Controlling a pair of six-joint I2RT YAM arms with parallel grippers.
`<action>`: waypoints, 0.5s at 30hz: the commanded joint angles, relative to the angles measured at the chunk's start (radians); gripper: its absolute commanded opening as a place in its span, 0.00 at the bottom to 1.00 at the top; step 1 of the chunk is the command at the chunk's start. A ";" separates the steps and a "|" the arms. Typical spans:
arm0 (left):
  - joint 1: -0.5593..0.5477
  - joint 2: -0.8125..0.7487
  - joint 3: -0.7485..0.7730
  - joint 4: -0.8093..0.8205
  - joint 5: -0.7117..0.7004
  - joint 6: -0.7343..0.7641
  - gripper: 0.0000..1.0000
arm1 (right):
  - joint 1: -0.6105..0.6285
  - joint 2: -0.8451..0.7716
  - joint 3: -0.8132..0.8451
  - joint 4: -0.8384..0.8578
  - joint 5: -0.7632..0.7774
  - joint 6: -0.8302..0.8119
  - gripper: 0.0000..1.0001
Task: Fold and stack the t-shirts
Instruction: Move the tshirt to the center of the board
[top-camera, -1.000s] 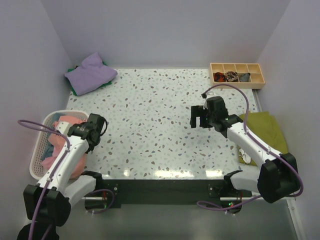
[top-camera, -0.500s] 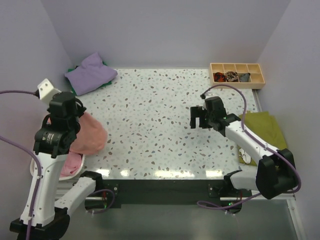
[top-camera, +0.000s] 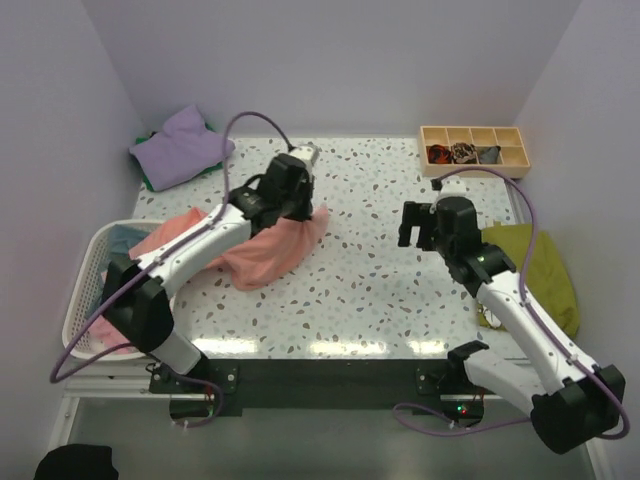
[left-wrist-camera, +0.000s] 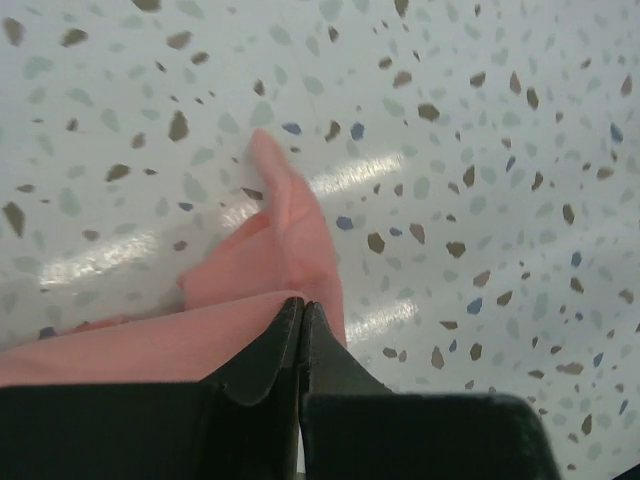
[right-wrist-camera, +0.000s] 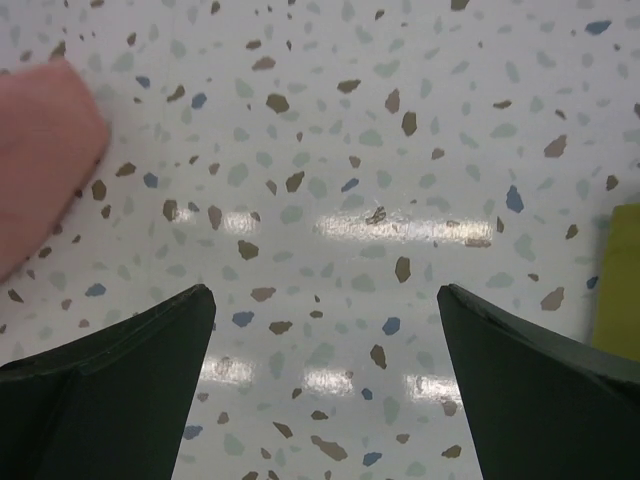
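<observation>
My left gripper (top-camera: 303, 205) is shut on the salmon-pink t-shirt (top-camera: 265, 250), which trails from the basket (top-camera: 82, 300) across the table's left middle. In the left wrist view the fingers pinch the pink cloth (left-wrist-camera: 285, 245) well above the table. My right gripper (top-camera: 417, 228) is open and empty over the table's right middle; its view shows the shirt's edge (right-wrist-camera: 40, 160) at the far left. A lavender shirt (top-camera: 180, 148) lies folded at the back left on a green one (top-camera: 147, 183). A pink shirt (top-camera: 105, 335) and a light blue one (top-camera: 122, 238) lie in the basket.
A wooden compartment tray (top-camera: 472, 148) with small items stands at the back right. An olive-green cloth (top-camera: 545, 270) lies past the table's right edge. The white basket sits off the table's left edge. Purple walls close in on three sides.
My left arm has swung from over the basket to the table's middle, dragging the salmon-pink shirt out with it. My right gripper has shifted slightly right.
</observation>
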 joint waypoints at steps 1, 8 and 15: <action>-0.139 0.078 0.020 0.195 0.014 0.058 0.00 | 0.003 -0.071 0.011 -0.017 0.107 0.028 0.99; -0.247 0.277 0.041 0.357 0.147 0.052 0.00 | 0.003 -0.005 0.057 -0.086 0.142 0.103 0.99; -0.317 0.459 0.286 0.329 0.204 0.107 0.00 | 0.001 -0.138 0.009 -0.075 0.282 0.131 0.99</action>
